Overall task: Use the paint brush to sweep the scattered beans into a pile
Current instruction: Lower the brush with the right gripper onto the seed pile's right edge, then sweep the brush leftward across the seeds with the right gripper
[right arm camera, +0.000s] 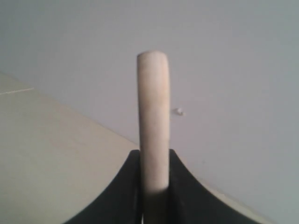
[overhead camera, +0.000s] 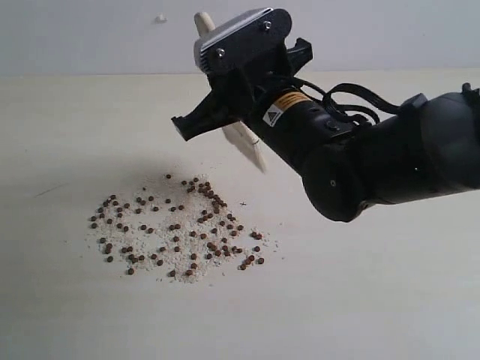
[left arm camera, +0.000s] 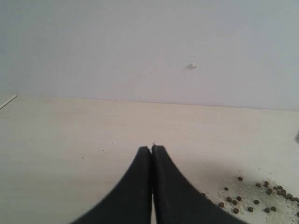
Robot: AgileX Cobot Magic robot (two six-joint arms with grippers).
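The beans (overhead camera: 176,229) lie scattered over a wide patch of the pale table, mixed with whitish crumbs. My right gripper (overhead camera: 238,97) reaches in from the right and is shut on the paint brush (overhead camera: 247,142). The brush is held steeply, its handle end (overhead camera: 202,21) up and its pale lower end hanging well above the table beside the far right edge of the beans. In the right wrist view the wooden handle (right arm camera: 153,116) stands between the gripper (right arm camera: 154,156) fingers. My left gripper (left arm camera: 152,148) is shut and empty, with a few beans (left arm camera: 252,198) off to one side.
The table (overhead camera: 375,300) is a plain light surface that meets a grey wall (overhead camera: 90,37) at the back. A small white speck (overhead camera: 160,18) sits on that wall. The right arm's dark bulk (overhead camera: 390,157) hangs over the right half of the table.
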